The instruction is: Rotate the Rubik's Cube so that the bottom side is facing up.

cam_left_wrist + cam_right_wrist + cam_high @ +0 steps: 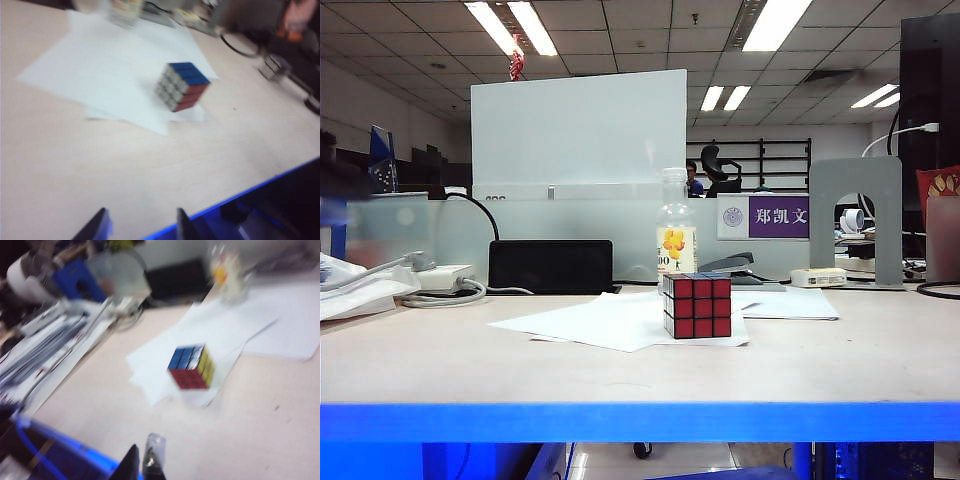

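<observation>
While both arms hang above the near, blue-trimmed edge of the surface (840,350), the Rubik's Cube (698,305) sits on loose white paper sheets (600,322) near the middle of it, untouched. In the exterior view its red face looks toward the near edge; the wrist views show a blue face on top, with a yellow side visible from the right wrist camera and a pale side from the left. Just behind the cube, toward the far edge, a clear bottle (675,232) with a yellow flower label stands upright, taller than the cube. A black device (550,266) lies toward the far left corner, with cables beside it.

Only the finger ends of the left tool (142,224) show: two dark tips standing clearly apart, with nothing between them, well short of the cube. On the right tool (142,462) the tips show close together in a blurred frame; I cannot tell whether they are shut. It holds nothing and is also well apart from the cube.
</observation>
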Tool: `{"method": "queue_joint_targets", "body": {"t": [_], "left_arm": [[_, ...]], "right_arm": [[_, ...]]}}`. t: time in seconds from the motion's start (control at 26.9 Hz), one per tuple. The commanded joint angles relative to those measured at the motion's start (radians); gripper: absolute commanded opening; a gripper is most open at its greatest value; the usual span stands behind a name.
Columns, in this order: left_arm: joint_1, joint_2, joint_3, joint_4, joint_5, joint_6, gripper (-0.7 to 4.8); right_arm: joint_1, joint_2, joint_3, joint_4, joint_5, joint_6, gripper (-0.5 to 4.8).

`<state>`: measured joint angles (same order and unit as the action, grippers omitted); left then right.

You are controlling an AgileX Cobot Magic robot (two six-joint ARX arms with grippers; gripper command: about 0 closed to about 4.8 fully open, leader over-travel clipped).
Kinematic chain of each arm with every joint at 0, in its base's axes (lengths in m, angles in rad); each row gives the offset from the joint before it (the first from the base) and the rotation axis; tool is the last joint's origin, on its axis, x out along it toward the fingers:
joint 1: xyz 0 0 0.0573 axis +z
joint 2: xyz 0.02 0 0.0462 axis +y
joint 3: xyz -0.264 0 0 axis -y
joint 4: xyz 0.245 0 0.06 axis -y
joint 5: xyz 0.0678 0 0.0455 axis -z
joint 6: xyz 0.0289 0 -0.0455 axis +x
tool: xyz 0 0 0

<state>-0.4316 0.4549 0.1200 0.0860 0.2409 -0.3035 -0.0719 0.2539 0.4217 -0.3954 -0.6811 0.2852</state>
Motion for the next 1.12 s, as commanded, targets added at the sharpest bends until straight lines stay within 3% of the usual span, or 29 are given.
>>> {"method": "queue_joint_targets", "body": {"t": [0.04,0.22,0.41,0.6,0.89,0.97,1.12], "left_arm": [[-0.116,0.248,0.132,0.108,-0.14,0.099,1.87],[-0.14,0.697,0.383,0.117,-0.101,0.151,1.94],[-0.139,0.949,0.589,0.154,0.012,0.167,2.02],[-0.139,1.019,0.697,0.207,0.015,0.204,3.78],[-0.139,1.097,0.806,0.143,0.202,0.328,3.81],[-0.136,1.116,0.814,0.137,0.298,0.375,3.81],[-0.111,1.124,0.814,0.124,0.37,0.391,3.81]], "right_arm": [[0.002,0.047,0.026,-0.001,-0.065,-0.036,0.24],[0.034,0.055,0.029,0.011,-0.081,-0.045,0.28],[0.043,0.044,0.029,0.034,-0.08,-0.051,0.27],[0.043,0.027,0.028,0.041,-0.079,-0.051,0.27],[0.042,0.019,0.028,0.042,-0.077,-0.051,0.27],[0.043,0.019,0.028,0.042,-0.076,-0.051,0.27],[0.043,0.019,0.028,0.045,-0.076,-0.051,0.27]]}}
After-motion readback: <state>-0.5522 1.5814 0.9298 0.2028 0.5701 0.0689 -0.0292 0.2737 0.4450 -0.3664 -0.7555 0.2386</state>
